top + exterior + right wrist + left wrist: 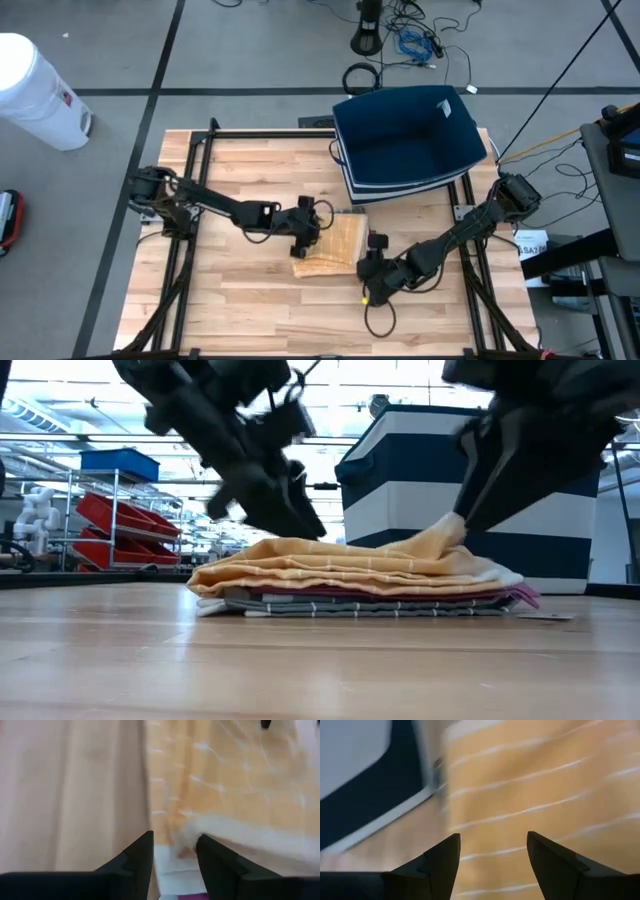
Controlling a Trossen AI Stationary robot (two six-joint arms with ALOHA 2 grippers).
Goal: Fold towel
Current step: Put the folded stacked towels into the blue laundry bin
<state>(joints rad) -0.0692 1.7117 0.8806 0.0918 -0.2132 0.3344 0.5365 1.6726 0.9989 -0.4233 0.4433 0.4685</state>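
Observation:
An orange towel with thin white stripes (335, 245) (350, 565) lies folded on top of a low stack of folded towels near the table's middle. My right gripper (372, 268) (175, 837) stands at the towel's right near corner and is part open. One point of the cloth (445, 535) rises to the fingers. My left gripper (315, 228) (492, 837) hovers open just over the towel's far left part (545, 795), with nothing between its fingers. My right gripper's two fingers stand apart at the orange towel's right near corner (182, 827). The fingers slant down from the table's right near side. The corner rises into a small peak, and the rest of the towel lies on the stack.
Under the orange towel lie a magenta towel (400, 593) and a grey striped one (350, 607). A navy bin with white stripes (410, 135) (450, 470) stands at the far right, close behind the stack. Bare wood lies to the near and left sides.

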